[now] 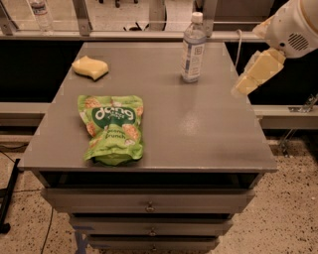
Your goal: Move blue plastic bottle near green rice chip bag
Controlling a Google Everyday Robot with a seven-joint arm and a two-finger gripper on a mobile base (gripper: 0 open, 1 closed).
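Note:
The blue plastic bottle (193, 48) stands upright at the back of the grey table (198, 124), right of centre, with its white cap on. The green rice chip bag (112, 127) lies flat near the table's front left, "dang" lettering facing up. My gripper (247, 83), pale yellow, hangs from the white arm (293, 27) over the table's right edge. It is to the right of the bottle, a little lower in the picture, apart from it and holding nothing.
A pale yellow sponge (90, 67) lies at the back left of the table. A small distant bottle (40, 14) stands beyond the table, behind a metal rail. Drawers (148, 203) sit under the tabletop. Speckled floor lies to the right.

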